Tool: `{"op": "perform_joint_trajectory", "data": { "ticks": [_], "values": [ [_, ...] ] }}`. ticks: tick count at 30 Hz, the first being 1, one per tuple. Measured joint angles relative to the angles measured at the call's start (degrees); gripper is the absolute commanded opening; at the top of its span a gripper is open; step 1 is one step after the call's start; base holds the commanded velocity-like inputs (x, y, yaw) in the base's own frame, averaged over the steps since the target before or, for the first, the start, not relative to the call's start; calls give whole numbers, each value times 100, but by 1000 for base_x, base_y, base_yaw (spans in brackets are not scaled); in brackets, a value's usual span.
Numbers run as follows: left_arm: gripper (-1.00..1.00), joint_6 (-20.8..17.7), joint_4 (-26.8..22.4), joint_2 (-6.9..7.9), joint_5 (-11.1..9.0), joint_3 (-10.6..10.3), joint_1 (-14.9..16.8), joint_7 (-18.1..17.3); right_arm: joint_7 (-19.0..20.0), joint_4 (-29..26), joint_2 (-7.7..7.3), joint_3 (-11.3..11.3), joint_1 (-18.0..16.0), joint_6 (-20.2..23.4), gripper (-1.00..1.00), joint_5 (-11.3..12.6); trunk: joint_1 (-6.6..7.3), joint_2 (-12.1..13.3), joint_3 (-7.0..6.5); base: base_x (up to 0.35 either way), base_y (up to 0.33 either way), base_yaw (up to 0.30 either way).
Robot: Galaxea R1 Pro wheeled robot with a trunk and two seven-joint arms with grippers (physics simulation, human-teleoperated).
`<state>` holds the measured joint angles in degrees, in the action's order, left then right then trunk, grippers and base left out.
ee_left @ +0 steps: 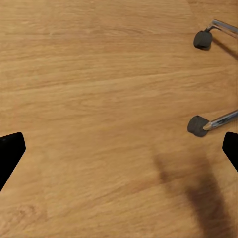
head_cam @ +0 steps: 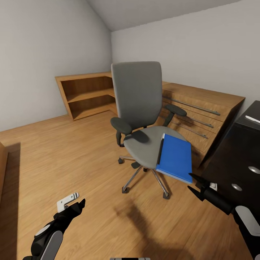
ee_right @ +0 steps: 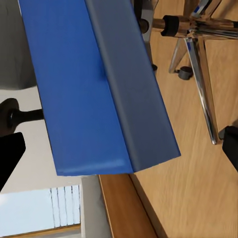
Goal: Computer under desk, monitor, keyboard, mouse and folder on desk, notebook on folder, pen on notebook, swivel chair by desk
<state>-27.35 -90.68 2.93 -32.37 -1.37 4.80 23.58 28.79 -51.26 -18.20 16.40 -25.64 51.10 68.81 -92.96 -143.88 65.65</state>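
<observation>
Standing near the middle of the head view was one swivel chair (head_cam: 144, 119), grey with black armrests, on a silver star base over the wooden floor (head_cam: 72, 155). One folder (head_cam: 176, 159), bright blue, lay on the seat toward its right front edge, one corner overhanging. At the right edge of the frame was the black desk (head_cam: 234, 159), with a white stick-like item on its top at the far right, too small to name. Two light wooden pieces lined the far walls: an open shelf unit (head_cam: 86, 94) at upper left and a drawer cabinet (head_cam: 202, 108) behind the chair. The left gripper (head_cam: 77, 206) hung low at lower left with fingers spread, empty. The right gripper (head_cam: 193, 184) sat just below the folder's near corner, fingers parted, gripping nothing
</observation>
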Motion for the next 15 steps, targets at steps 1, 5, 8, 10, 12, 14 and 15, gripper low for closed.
{"op": "perform_joint_trajectory", "data": {
  "ticks": [1,5,8,10,12,14,15],
  "values": [
    [100,0,1,0,0,0,0,0,0,0,0,0,0,0,100,0,0,0,0,64,0,0],
    [100,-5,4,0,-2,0,0,-5,0,3,0,0,1,0,100,0,-1,0,0,29,0,0],
    [100,-7,5,0,0,0,0,-7,-1,5,0,0,2,0,100,0,-1,0,0,10,0,0],
    [100,-5,5,0,0,0,0,-8,-1,7,0,0,2,0,100,0,-1,0,0,5,0,0],
    [100,-3,6,0,1,0,0,-8,-1,4,0,0,1,0,100,0,-1,0,0,3,0,0],
    [100,-2,6,0,1,0,0,-7,-1,4,0,0,1,0,100,0,-1,0,0,15,7,0],
    [100,-1,6,0,0,0,0,-6,0,4,0,0,1,0,100,0,-1,0,0,60,37,0]
  ]
}}
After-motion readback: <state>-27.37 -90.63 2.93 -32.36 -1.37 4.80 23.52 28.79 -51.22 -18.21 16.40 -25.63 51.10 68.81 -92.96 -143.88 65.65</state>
